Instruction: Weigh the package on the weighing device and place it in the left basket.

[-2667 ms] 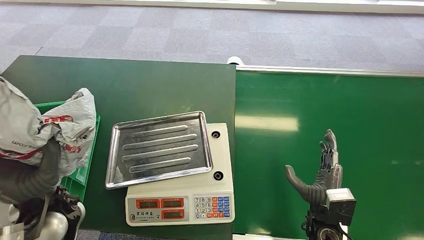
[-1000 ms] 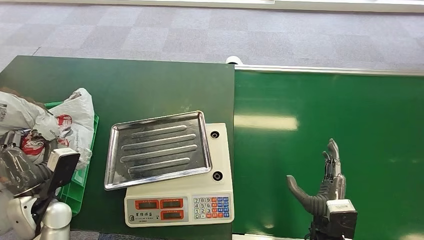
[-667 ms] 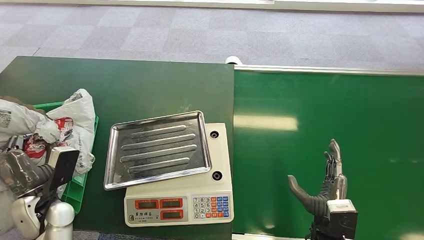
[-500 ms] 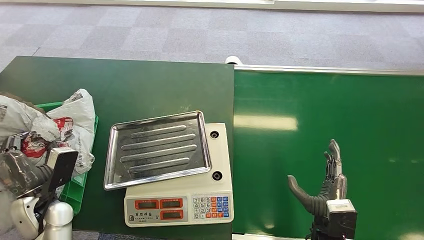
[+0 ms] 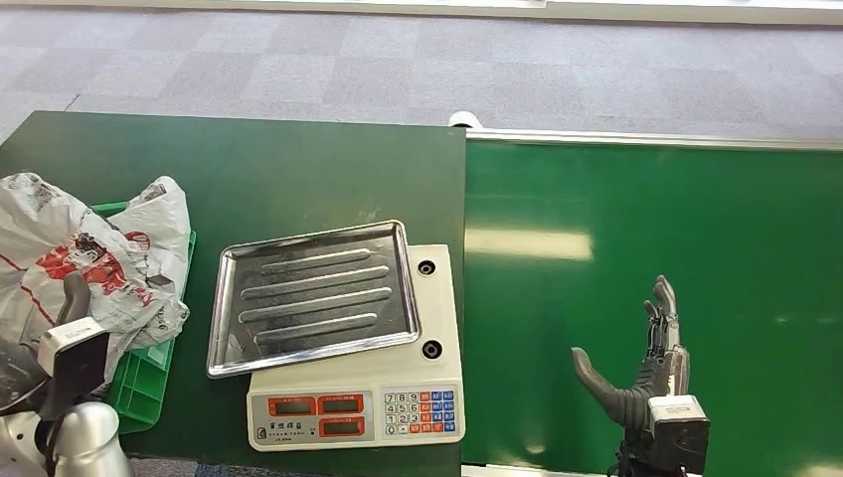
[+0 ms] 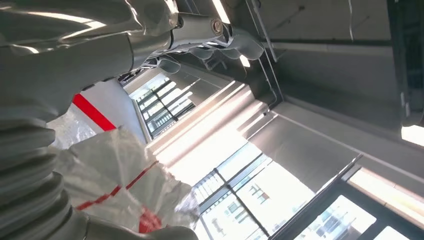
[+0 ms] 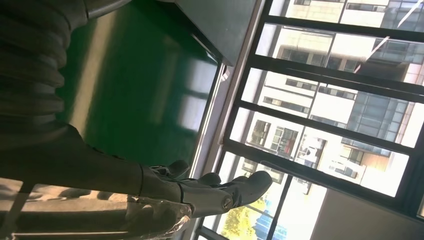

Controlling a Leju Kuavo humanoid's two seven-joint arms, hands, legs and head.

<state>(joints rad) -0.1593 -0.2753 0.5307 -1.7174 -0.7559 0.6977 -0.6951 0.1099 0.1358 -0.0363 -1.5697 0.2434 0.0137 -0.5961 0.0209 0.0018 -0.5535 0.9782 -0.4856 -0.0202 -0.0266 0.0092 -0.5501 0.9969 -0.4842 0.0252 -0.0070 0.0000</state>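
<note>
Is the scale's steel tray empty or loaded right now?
Empty. The steel tray shows bare ribbed metal; the package lies over the green basket at the left.

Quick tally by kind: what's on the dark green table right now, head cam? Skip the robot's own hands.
Packages in grey-white plastic mailer bags with red print: 2, one nearer the table's left edge, one beside it
Green basket: 1
Electronic scale with a steel tray: 1
Total: 4
</note>
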